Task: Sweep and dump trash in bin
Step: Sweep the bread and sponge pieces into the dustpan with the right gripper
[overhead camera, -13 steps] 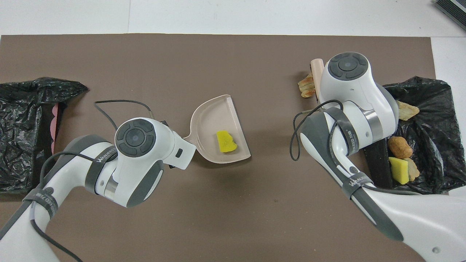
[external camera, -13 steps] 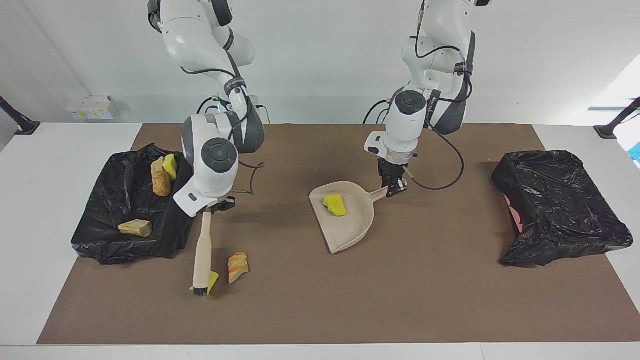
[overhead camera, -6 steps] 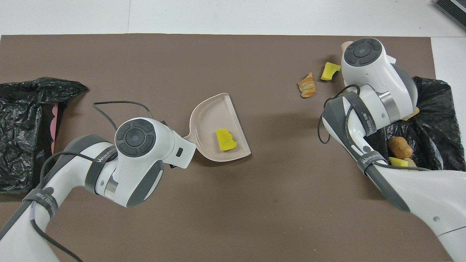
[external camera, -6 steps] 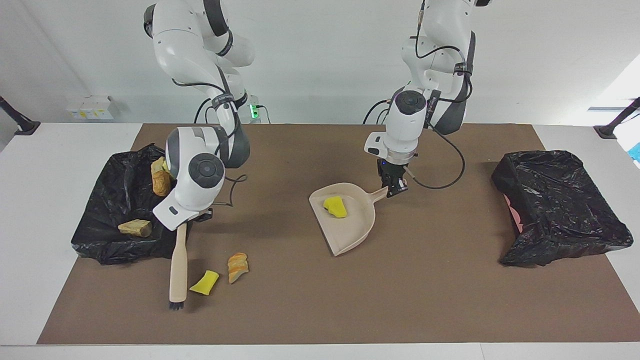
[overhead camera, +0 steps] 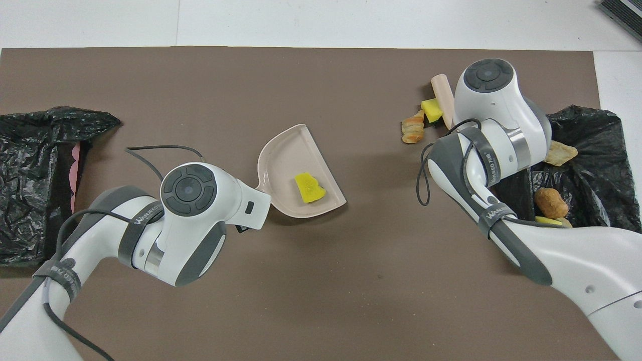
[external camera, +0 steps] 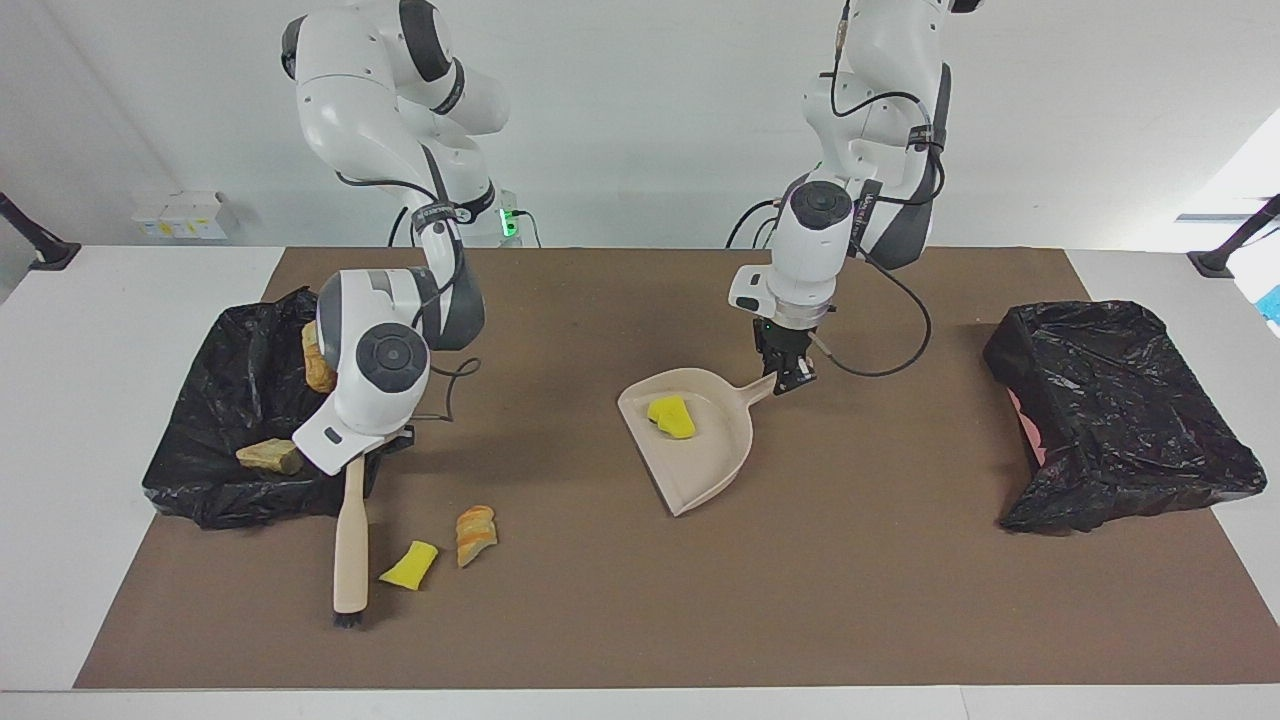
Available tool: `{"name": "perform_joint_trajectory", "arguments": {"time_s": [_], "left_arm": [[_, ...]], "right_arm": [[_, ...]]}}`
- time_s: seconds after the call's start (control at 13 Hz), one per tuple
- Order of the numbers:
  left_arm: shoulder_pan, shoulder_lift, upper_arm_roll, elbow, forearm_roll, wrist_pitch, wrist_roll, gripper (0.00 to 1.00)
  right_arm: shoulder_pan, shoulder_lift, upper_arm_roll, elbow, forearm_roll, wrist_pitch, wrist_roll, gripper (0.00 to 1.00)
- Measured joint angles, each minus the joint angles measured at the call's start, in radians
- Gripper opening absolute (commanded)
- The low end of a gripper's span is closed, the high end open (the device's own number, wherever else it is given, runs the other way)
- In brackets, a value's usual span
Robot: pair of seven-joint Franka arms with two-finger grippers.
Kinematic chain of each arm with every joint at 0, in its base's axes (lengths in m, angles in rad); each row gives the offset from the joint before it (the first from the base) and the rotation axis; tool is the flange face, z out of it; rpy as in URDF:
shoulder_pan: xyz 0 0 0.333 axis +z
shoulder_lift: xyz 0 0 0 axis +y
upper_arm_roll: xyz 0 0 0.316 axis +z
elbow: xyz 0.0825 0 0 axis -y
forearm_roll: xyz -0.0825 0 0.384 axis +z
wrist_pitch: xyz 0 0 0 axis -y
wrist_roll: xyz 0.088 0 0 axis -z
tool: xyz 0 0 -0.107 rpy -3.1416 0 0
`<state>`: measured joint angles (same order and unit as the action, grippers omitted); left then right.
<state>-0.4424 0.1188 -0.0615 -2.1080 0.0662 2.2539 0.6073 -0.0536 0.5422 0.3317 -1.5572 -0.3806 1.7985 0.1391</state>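
Brown matting [external camera: 620, 600] covers the middle of the white desk [external camera: 100, 330], and all task items lie on it. The right tool [external camera: 362, 452] is clamped on the upper end of a beige brush [external camera: 350, 545], whose handle slopes down to dark bristles resting on the mat. The brush head stands just beside a yellow sponge chunk [external camera: 409, 564], on the side toward the right arm's end of the desk. A tan bread-like lump [external camera: 475, 534] lies just beside that chunk, toward the desk centre. In the overhead view the same chunk [overhead camera: 431, 110] sits against the brush handle [overhead camera: 444, 98], with the lump [overhead camera: 413, 131] next to it.

The left tool [external camera: 793, 377] is closed on the handle of a beige dustpan [external camera: 700, 455]. The pan is near the desk centre with its open mouth turned toward the right arm's end. One yellow sponge chunk [external camera: 671, 416] lies inside the pan; the overhead view shows it [overhead camera: 309, 187] close to the open lip of the pan [overhead camera: 281, 165].

A bin lined with a black bag [external camera: 225, 420] sits at the right arm's end of the mat. It holds a tan piece [external camera: 268, 456] and a brown bread-like lump [external camera: 318, 368], part hidden by the right arm. A second black-lined bin [external camera: 1120, 410] sits at the left arm's end, with a pink strip [external camera: 1032, 425] showing along one side.
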Motion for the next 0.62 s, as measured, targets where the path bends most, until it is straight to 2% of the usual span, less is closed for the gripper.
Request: {"name": "perform_joint_trajectory", "arguments": {"time_s": [0.62], "left_arm": [[-0.026,-0.008,-0.001,0.0,0.001,-0.049,-0.03,0.0]], "right_arm": [[0.01,-0.054,0.183,-0.116,0.222,-0.002,0.001,0.0]]}}
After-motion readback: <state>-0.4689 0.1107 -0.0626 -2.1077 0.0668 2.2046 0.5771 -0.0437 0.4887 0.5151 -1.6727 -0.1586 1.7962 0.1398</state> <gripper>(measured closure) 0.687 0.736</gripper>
